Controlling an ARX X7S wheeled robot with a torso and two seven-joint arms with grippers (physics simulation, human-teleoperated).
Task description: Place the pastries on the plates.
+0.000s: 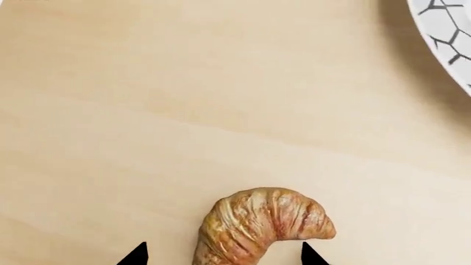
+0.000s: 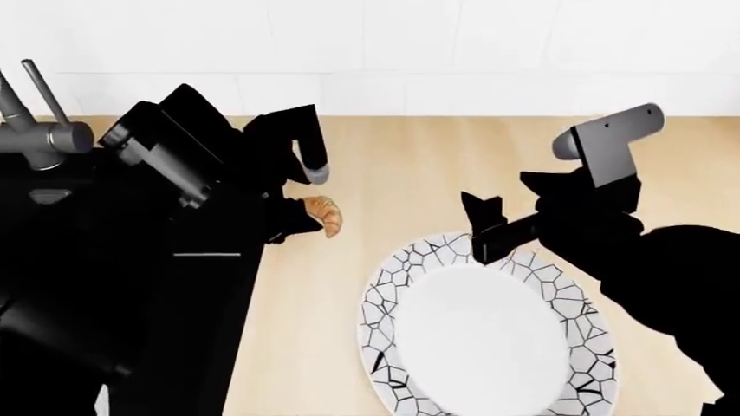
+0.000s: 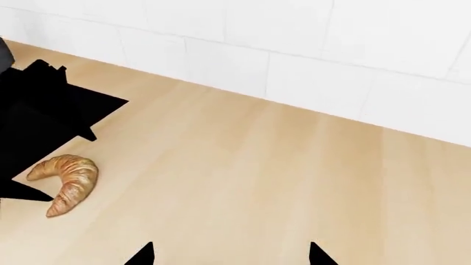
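Left end effector [image 1: 223,255]: fingers spread wide, nothing gripped. Two black fingertips [image 1: 137,254] show in the left wrist view with the croissant [image 1: 259,223] between them, nearer one tip than the other; contact can't be told. The croissant lies flat on the light-wood counter [image 1: 184,110], curved, golden-brown with ridged layers. In the head view the left end effector [image 2: 303,198] sits right at the croissant [image 2: 324,214], whose near part is hidden by the black arm.

Beyond the croissant, off toward the robot's right, is the white plate with black cracked-line rim [image 2: 382,303]; a slice of its rim [image 1: 445,33] shows at the edge of the left wrist view. Nothing is on the plate.

Right end effector [image 3: 230,255]: fingers wide apart, holding nothing, above bare counter. In the head view it [image 2: 483,227] hangs over the far rim of the plate. Off to its left lies the croissant [image 3: 66,181], beside the left arm's black bulk. White tiled wall [image 3: 309,55] runs behind the counter.
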